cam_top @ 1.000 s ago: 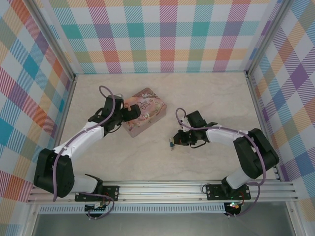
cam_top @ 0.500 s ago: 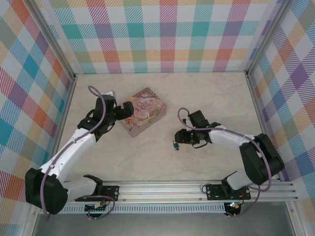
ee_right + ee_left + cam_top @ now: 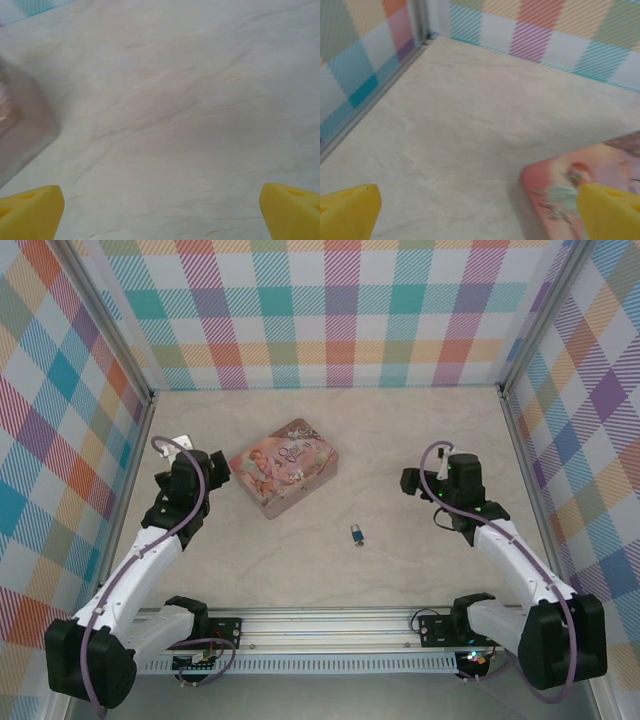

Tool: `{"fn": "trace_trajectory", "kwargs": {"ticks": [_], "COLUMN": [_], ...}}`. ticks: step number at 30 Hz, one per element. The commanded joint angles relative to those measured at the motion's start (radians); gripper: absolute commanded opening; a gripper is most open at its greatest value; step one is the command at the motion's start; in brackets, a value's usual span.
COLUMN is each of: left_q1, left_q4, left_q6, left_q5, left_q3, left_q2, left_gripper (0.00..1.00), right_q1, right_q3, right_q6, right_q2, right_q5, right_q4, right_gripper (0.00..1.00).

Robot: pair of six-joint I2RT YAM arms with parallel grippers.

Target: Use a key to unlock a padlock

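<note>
The padlock [image 3: 357, 534], tiny with a blue body and a dark metal top, lies alone on the marble table between the two arms. The key is too small to tell apart from the padlock. My right gripper [image 3: 412, 481] hangs up and to the right of the padlock, well apart from it. It stands open [image 3: 161, 206], its yellow fingertips [image 3: 32, 207] wide over bare table. My left gripper [image 3: 203, 462] is left of the pink tin [image 3: 284, 466], also open [image 3: 480, 207] and holding nothing.
The pink pictured tin [image 3: 570, 195] shows at the lower right of the left wrist view, close to that gripper's right finger. Checkered walls [image 3: 340, 310] ring the table on three sides. An aluminium rail [image 3: 330, 625] runs along the near edge.
My right gripper opened, left the padlock on the table, and moved to the right and forward. My left gripper drew away from the tin to the left.
</note>
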Motion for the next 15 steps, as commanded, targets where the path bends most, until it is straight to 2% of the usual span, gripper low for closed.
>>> {"fn": "trace_trajectory", "kwargs": {"ticks": [1, 3, 7, 11, 15], "left_q1": [0.057, 0.073, 0.091, 0.092, 0.092], "left_q4": [0.163, 0.207, 0.311, 0.404, 0.481], "left_q6": [0.066, 0.077, 0.145, 0.182, 0.204], "left_q5": [-0.033, -0.056, 0.005, 0.056, 0.105], "left_q3": [-0.077, -0.117, -0.196, -0.270, -0.317], "left_q2": [0.000, 0.014, 0.036, 0.031, 0.037], "left_gripper": [1.00, 1.00, 1.00, 1.00, 1.00], "right_q1": [-0.078, -0.116, -0.147, -0.151, -0.150], "right_q3": [-0.084, -0.136, -0.207, -0.290, -0.283], "right_q6": [-0.075, -0.094, -0.132, -0.194, -0.280], "right_q2": [0.003, 0.018, 0.085, 0.200, 0.289], "right_q5": [0.069, 0.090, 0.098, 0.042, -0.048], "right_q4": [0.167, 0.263, 0.488, 0.820, 0.930], "right_gripper": [1.00, 1.00, 1.00, 1.00, 1.00]}}
